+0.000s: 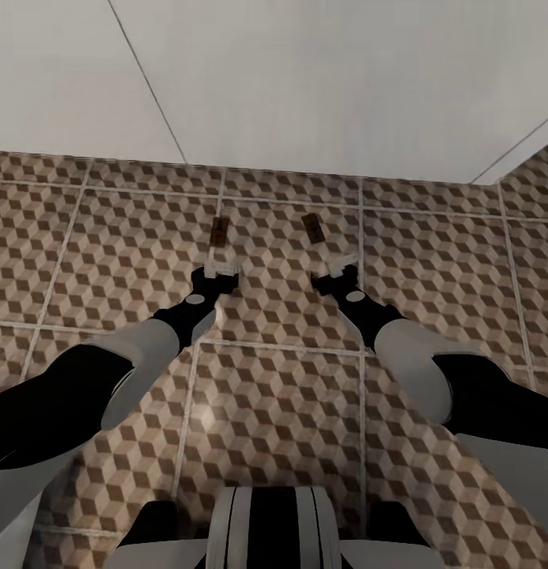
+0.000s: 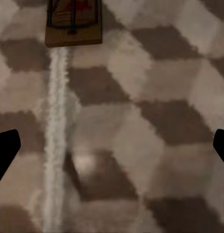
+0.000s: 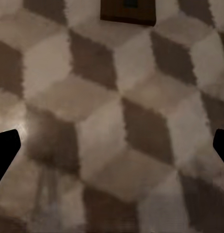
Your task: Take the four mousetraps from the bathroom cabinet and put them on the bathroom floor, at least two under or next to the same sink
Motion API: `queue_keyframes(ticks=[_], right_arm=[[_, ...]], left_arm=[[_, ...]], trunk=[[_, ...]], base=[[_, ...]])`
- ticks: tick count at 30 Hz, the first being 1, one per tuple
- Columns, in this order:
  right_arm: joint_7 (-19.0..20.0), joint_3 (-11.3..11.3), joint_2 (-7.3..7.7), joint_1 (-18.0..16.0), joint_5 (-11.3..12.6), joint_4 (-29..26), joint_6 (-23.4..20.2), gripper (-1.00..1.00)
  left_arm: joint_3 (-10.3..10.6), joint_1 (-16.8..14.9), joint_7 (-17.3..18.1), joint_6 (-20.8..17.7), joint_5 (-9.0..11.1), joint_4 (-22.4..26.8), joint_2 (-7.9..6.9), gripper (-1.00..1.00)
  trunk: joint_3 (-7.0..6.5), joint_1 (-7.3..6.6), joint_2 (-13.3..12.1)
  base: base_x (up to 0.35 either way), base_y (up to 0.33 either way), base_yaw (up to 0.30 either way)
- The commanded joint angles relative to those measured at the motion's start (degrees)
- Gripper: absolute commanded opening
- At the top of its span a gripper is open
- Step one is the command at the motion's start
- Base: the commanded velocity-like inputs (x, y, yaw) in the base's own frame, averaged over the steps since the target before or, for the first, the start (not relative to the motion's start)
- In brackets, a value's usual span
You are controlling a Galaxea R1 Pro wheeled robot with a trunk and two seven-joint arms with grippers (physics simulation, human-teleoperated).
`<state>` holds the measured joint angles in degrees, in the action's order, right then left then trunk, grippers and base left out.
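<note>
Two mousetraps lie flat on the cube-patterned bathroom floor [image 1: 281, 395], close to the white surface at the back. One mousetrap [image 1: 219, 231] lies just ahead of my left gripper [image 1: 217, 273]; the left wrist view shows this mousetrap [image 2: 73, 22] with its dark wire and red mark. The other mousetrap [image 1: 311, 227] lies just ahead of my right gripper [image 1: 334, 270], and its near edge [image 3: 128, 10] appears in the right wrist view. Both grippers are open, hover low over the tiles and hold nothing. In each wrist view the dark fingertips [image 2: 6, 153] [image 3: 5, 150] stand far apart at the frame's sides.
A large white surface [image 1: 305, 79] with thin seam lines spans the back, above the tiles. My base [image 1: 266, 525] shows at the bottom centre. Pale grout lines [image 2: 55, 145] cross the floor.
</note>
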<state>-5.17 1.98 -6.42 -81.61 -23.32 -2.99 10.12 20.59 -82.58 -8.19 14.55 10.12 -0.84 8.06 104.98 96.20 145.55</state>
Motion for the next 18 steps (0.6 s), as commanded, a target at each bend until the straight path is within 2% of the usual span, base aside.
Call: queue_keyframes(ticks=[1, 18], right_arm=[[-0.28, 0.22, -0.01, -0.04, -0.50, 0.09, 0.16, 1.00], [-0.28, 0.21, 0.01, -0.04, -0.50, 0.09, 0.16, 1.00]], left_arm=[[0.50, -0.02, -0.14, 0.21, 0.52, -0.10, 0.03, 1.00], [0.50, 0.20, -0.14, 0.29, 0.49, -0.12, 0.03, 1.00]], trunk=[[0.02, -0.04, 0.01], [0.02, -0.04, 0.01]], base=[[-0.337, 0.000, 0.000], [-0.338, 0.000, 0.000]])
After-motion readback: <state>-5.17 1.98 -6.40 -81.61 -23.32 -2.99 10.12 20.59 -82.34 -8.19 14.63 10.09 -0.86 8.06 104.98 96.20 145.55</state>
